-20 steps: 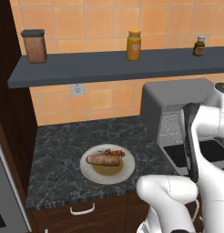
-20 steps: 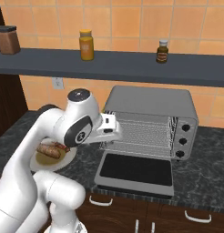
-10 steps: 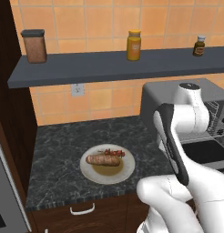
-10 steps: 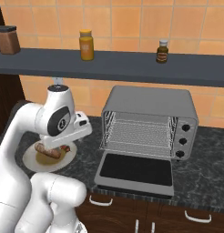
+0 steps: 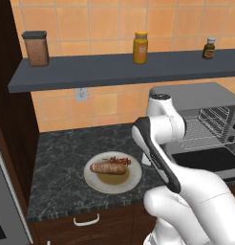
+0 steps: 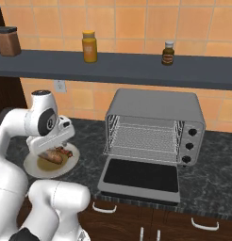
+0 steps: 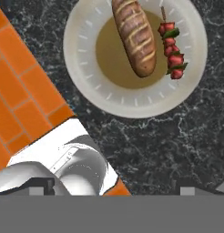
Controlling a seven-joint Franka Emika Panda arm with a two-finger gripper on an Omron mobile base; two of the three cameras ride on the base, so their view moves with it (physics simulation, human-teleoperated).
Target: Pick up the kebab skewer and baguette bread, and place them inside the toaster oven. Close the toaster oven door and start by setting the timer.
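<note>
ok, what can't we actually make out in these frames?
- Gripper: its fingertips only just show at the hand view's bottom edge.
- Plate: right base view, the arm covers a small part of it and of the baguette bread.
- Toaster oven: left base view, its right side is cut off by the frame edge.

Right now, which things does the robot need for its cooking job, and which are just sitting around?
Needed:
- kebab skewer, on the plate
- baguette bread, beside it
- toaster oven
- toaster oven door, hanging open

Just sitting around:
- plate
- brown canister
- yellow jar
- small dark bottle
</note>
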